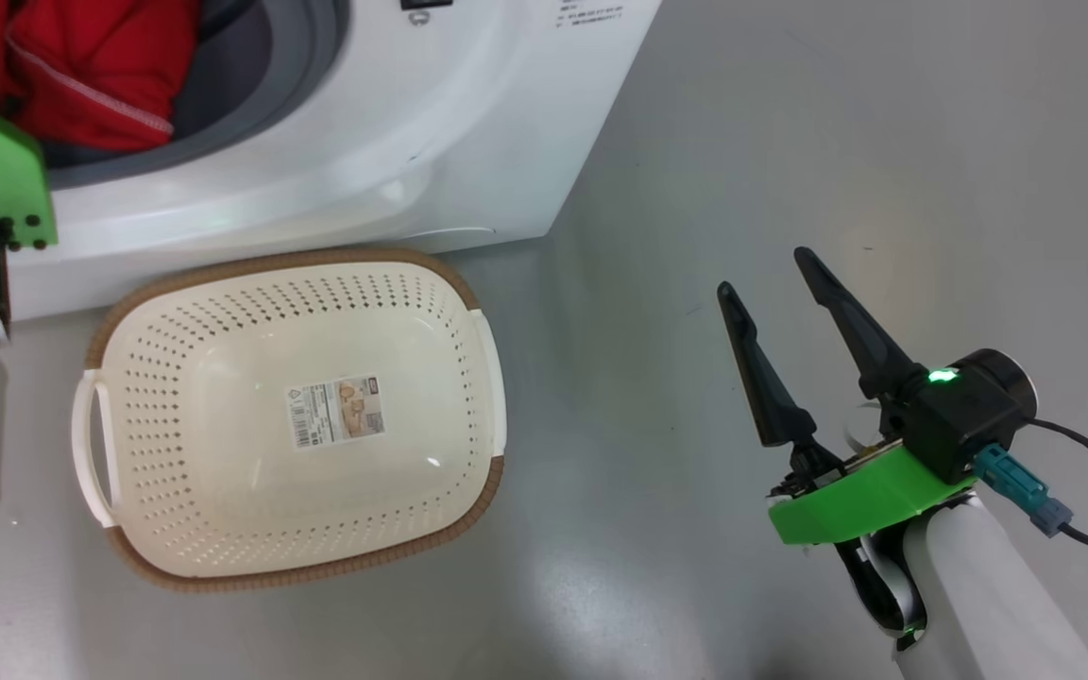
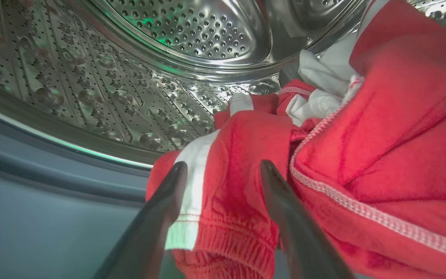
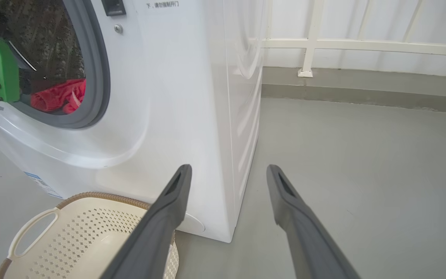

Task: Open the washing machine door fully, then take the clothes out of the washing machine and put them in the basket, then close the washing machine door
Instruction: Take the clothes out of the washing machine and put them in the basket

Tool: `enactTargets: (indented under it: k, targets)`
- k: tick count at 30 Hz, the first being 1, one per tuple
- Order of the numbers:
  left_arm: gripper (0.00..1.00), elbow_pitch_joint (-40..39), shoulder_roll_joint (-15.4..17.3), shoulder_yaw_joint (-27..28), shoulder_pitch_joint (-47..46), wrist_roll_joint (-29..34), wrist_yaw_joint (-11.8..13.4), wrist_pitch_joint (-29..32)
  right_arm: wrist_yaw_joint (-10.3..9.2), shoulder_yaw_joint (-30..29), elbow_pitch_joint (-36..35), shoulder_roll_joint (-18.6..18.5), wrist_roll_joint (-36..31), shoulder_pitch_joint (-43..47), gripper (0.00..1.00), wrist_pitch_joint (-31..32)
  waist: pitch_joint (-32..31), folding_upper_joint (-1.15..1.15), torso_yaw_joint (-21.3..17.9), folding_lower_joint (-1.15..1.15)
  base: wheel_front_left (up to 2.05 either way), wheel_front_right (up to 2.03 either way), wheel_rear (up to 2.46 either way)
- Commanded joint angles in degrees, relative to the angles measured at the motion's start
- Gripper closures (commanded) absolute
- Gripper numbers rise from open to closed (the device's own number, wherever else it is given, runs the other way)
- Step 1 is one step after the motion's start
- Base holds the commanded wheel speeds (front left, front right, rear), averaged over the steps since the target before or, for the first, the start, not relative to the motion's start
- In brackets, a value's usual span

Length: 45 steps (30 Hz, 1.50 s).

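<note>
A smooth grey floor [image 1: 790,123] lies from 12 round to 6 o'clock in the head view, glossy, with soft pale patches of reflected light. In the right wrist view the floor [image 3: 362,162] runs up toward 1 o'clock to a low, darker grey kerb [image 3: 362,83]. A white railing [image 3: 362,44] stands on the kerb, with a small post foot [image 3: 305,72] at 2 o'clock and a pale wall [image 3: 347,19] behind the bars.
</note>
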Motion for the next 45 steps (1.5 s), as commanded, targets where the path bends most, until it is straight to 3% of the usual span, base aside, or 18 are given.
enactTargets:
  k: [1,15,16,17,18,30,37,45]
  targets:
    - [0.0,0.17,3.82,-0.02,-1.23,1.38,1.15,0.84,0.35,1.55,-0.91,0.29,0.39,-0.11,0.0,-0.37,0.24,0.0,-0.26,0.0,0.0,0.0,0.0]
    - [0.0,3.95,5.48,-1.21,-2.02,1.43,2.72,3.22,0.35,2.66,-0.56,0.39,1.17,-0.48,0.0,-0.37,0.9,0.0,-0.78,0.0,0.0,0.0,0.0]
    - [0.23,4.11,5.49,-1.27,-2.04,1.34,2.67,3.26,0.35,2.7,-0.55,0.39,1.21,-0.5,0.0,-0.37,0.94,0.0,-0.77,0.0,0.0,0.0,0.0]
    - [0.73,4.21,5.43,-1.33,-2.02,1.2,2.56,3.18,0.35,2.73,-0.52,0.4,1.27,-0.52,0.0,-0.37,0.95,0.0,-0.75,0.0,0.0,0.0,0.0]
    - [1.0,4.24,5.36,-1.44,-2.0,1.1,2.32,3.02,0.35,2.73,-0.5,0.4,1.32,-0.54,0.0,-0.37,0.97,0.0,-0.72,0.0,0.0,0.0,0.0]
    - [1.0,2.94,4.75,0.16,0.19,-2.44,1.34,-6.13,0.35,3.02,0.35,0.41,1.38,-0.36,0.0,-0.37,-0.56,0.0,-0.14,0.0,0.0,0.0,0.0]
    - [1.0,0.13,3.34,2.8,3.04,-6.61,-0.93,-10.31,0.35,2.57,0.5,0.13,0.88,0.3,0.0,-0.37,-2.36,0.0,1.14,0.0,0.0,0.0,0.0]
    - [1.0,-11.29,2.86,6.17,8.39,-8.68,-1.74,-10.8,0.35,2.11,0.4,-0.02,0.72,0.66,0.0,-0.37,-4.17,0.0,2.16,0.0,0.0,0.0,0.0]
